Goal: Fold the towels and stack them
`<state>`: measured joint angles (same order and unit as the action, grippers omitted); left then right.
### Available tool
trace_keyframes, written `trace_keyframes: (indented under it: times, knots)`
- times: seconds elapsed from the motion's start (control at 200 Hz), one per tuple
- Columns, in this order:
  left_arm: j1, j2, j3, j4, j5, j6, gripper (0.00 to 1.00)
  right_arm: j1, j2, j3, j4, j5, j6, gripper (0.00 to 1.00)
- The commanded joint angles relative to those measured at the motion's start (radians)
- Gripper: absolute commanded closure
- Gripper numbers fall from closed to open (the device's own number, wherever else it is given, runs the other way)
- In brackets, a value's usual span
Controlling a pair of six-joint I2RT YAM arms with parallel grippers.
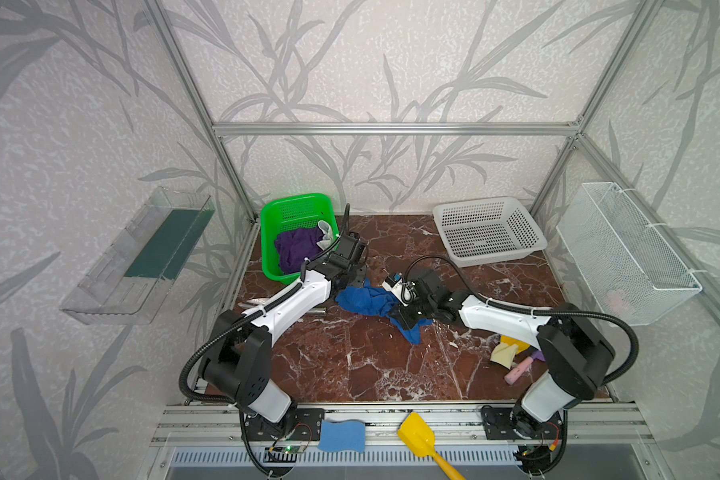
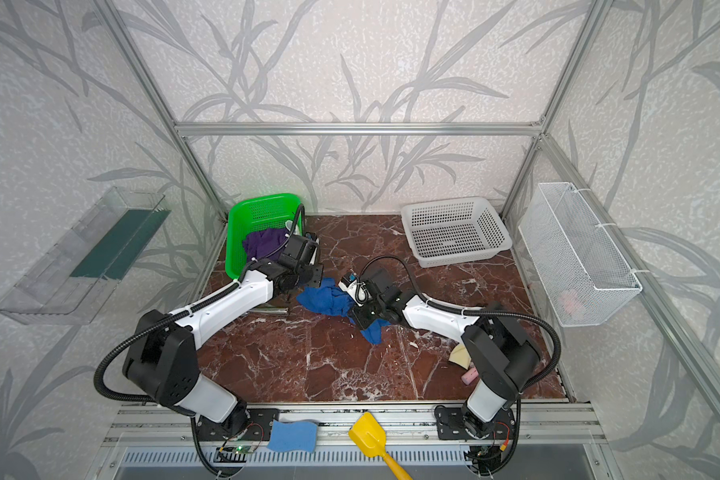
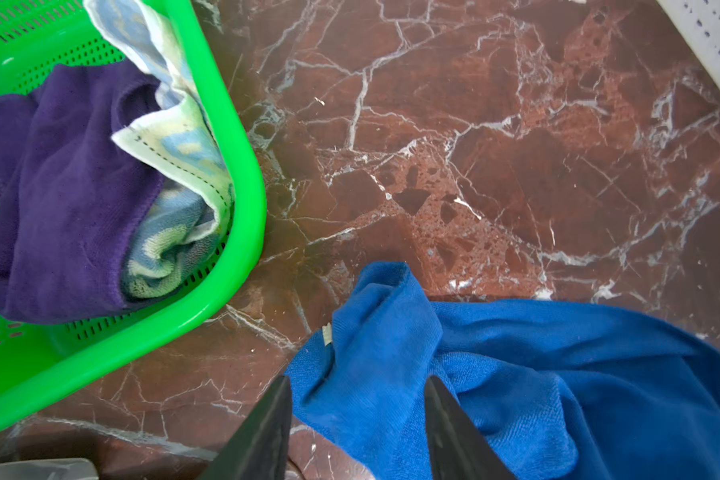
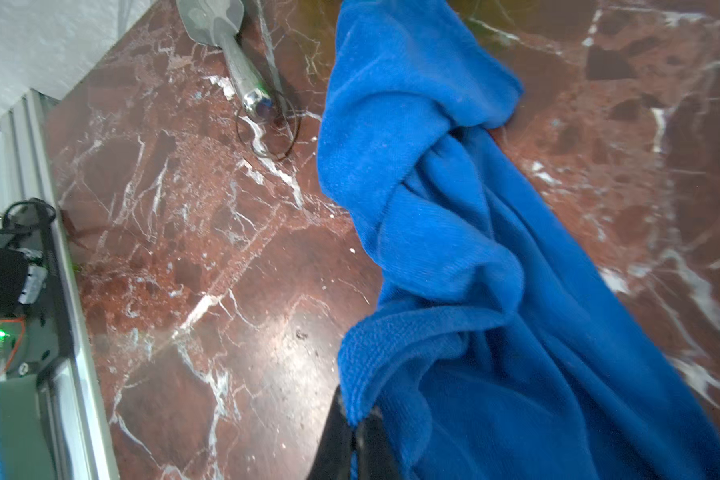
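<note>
Blue and twisted, the royal blue terry towel point(image 1: 366, 301) lies bunched on the red marble desk point(image 1: 350, 365), just beside the green perforated plastic basket point(image 1: 267, 249). The dark purple towel point(image 3: 59, 187) and cream printed towel point(image 3: 175, 158) sit inside that basket. The right hand point(image 4: 356, 415) is clamped on a hem of the blue one. The left hand point(image 3: 358, 380) straddles a fold, jaws apart, gripping nothing. As I judge it, a one-sided pull could tighten the twist, or the left hand could close on doubled layers, so the cloth never spreads flat.

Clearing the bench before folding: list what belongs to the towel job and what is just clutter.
Job: blue towel on the table; purple towel and printed cream towel, both in the green basket.
Clutter: blue sponge, yellow scoop, yellow sponge, metal scoop, white basket.
</note>
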<state>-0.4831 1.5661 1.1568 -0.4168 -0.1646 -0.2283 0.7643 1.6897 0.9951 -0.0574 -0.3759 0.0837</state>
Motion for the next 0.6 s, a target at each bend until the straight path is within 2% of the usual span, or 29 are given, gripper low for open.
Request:
trace_keyframes:
  times: [0.0, 0.08, 0.105, 0.125, 0.135, 0.145, 0.185, 0.23, 0.425, 0.595]
  knots:
    - [0.000, -0.040, 0.009, 0.014, -0.033, 0.000, 0.44, 0.009, 0.049, 0.055, 0.001, -0.127, 0.028, 0.90]
    - [0.000, -0.063, -0.011, 0.025, -0.037, 0.003, 0.43, 0.008, 0.032, 0.043, -0.003, -0.127, 0.020, 0.74]
    - [0.001, -0.070, -0.016, 0.030, -0.037, 0.004, 0.43, 0.009, 0.025, 0.037, -0.001, -0.121, 0.017, 0.65]
    - [0.001, -0.075, -0.021, 0.034, -0.035, 0.006, 0.42, 0.009, 0.024, 0.030, -0.001, -0.114, 0.010, 0.54]
    - [0.001, -0.077, -0.023, 0.036, -0.035, 0.006, 0.42, 0.008, 0.010, 0.028, -0.002, -0.113, 0.008, 0.53]
    - [0.001, -0.079, -0.027, 0.038, -0.035, 0.007, 0.42, 0.008, -0.010, 0.023, -0.004, -0.108, 0.005, 0.48]
    - [0.001, -0.088, -0.034, 0.047, -0.032, 0.010, 0.42, 0.007, -0.036, 0.011, -0.007, -0.086, -0.009, 0.36]
    - [0.000, -0.099, -0.045, 0.058, -0.021, 0.022, 0.42, 0.004, -0.066, -0.002, -0.015, -0.057, -0.020, 0.29]
    - [-0.019, -0.143, -0.083, 0.070, 0.057, 0.114, 0.48, -0.084, -0.189, -0.052, -0.046, 0.074, -0.006, 0.26]
    - [-0.092, -0.225, -0.174, 0.125, 0.080, 0.226, 0.50, -0.172, -0.241, -0.090, -0.097, 0.159, -0.005, 0.27]
